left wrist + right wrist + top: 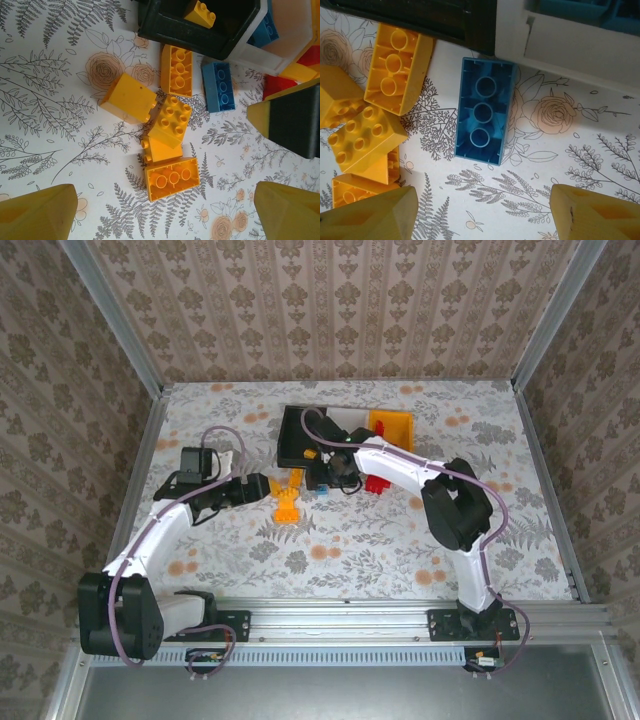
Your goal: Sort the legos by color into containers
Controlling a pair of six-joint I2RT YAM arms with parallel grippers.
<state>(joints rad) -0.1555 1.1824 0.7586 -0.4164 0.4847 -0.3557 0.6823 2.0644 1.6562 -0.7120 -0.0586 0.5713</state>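
Two bricks matter here, one for each arm. The right gripper (482, 215) hovers over the counter (600, 150) with its fingers apart and nothing between them. The blue brick (482, 122) lies just ahead of it, upside down and centred between the two fingertips. The long axis of this brick runs away from the gripper, across the line that joins the fingers, so I judge that they could close on its two long sides without a turn of the wrist. The brick lies just beside the wall of the white bin (560, 45), where blue pieces show inside, and a little apart from the yellow cluster (362, 137). The left gripper (162, 215) is wide open and holds nothing. Just ahead of it is an upturned yellow brick (171, 178), whose long axis lies along the line of its fingers. A grasp there would probably take the short ends, or need a turn first. This brick lies against its yellow neighbours, which a grasp could disturb. The black bin (190, 42) beyond holds one yellow piece (200, 12). For the blue brick, the right arm is the nearer one.
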